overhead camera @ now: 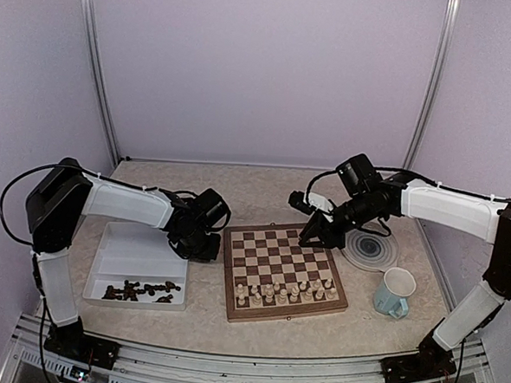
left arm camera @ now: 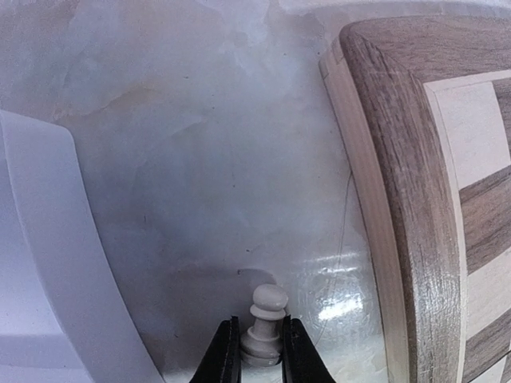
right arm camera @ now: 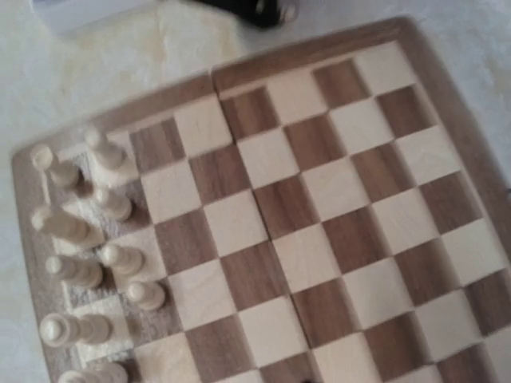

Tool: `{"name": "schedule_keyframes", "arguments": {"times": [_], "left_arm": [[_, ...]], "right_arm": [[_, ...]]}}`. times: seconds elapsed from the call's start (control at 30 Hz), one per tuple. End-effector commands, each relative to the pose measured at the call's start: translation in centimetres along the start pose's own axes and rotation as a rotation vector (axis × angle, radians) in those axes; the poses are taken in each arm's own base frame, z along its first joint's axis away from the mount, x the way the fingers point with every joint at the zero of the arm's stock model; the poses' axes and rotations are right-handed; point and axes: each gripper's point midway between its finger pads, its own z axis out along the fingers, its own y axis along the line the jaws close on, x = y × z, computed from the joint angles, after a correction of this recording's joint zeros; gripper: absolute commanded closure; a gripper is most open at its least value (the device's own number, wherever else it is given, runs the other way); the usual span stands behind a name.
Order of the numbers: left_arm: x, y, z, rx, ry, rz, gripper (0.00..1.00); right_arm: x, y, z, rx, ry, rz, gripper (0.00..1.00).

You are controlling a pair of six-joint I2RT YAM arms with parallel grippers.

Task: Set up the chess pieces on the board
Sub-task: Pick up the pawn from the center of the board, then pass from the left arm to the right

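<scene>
Pale marbled tabletop [left arm camera: 200, 120] below; my left gripper [left arm camera: 261, 339] is clenched on a cream pawn [left arm camera: 269, 306] at its base. Likely light, hard, slick wood, so grip low. Board [left arm camera: 399, 159] is just right.

White rectangular tray [overhead camera: 139, 252] at left; round grey-ringed plate [overhead camera: 375, 249] at right; pale blue mug [overhead camera: 394, 294] upright just beside it; mottled beige tabletop [overhead camera: 264, 192] beneath.
</scene>
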Motion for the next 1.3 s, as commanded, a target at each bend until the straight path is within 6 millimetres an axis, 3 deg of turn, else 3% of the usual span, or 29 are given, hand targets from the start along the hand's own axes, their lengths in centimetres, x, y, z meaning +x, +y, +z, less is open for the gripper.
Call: {"name": "schedule_keyframes", "arguments": {"times": [0.0,0.1,0.17,0.23,0.37,0.5,0.63,0.83,1.0,1.27], "left_arm": [[0.5,-0.6,-1.2,0.001,-0.020,0.065,0.90],[-1.0,-1.5,-4.3,0.029,-0.167,0.119,0.91],[-2.2,-2.2,-6.5,0.087,-0.257,0.129,0.92],[-2.6,-3.2,-8.4,0.163,-0.328,0.149,0.93],[-3.1,-6.7,-13.8,0.361,-0.507,0.271,0.90],[-2.4,-8.9,-16.4,0.430,-0.573,0.354,0.89],[-1.9,-11.3,-17.7,0.480,-0.590,0.412,0.90],[-1.0,-13.7,-17.7,0.510,-0.577,0.459,0.92],[-0.7,-14.9,-17.9,0.531,-0.570,0.479,0.92],[-0.7,-15.4,-18.3,0.535,-0.590,0.483,0.92]], "right_arm": [[-3.9,-3.3,-4.0,-0.004,-0.139,0.067,0.73],[-5.3,-5.0,-5.0,-0.046,-0.198,0.140,0.67],[-6.0,-5.0,-4.8,-0.106,-0.226,0.190,0.64],[-6.5,-4.5,-4.2,-0.187,-0.258,0.246,0.62],[-7.6,-3.2,-3.2,-0.388,-0.322,0.346,0.58],[-8.7,-1.0,-1.8,-0.531,-0.313,0.378,0.56],[-9.6,1.4,-0.3,-0.605,-0.286,0.365,0.54],[-10.1,3.6,1.6,-0.668,-0.247,0.356,0.54],[-9.9,4.9,2.6,-0.702,-0.219,0.355,0.54],[-9.7,5.3,3.2,-0.722,-0.205,0.375,0.57]]}}
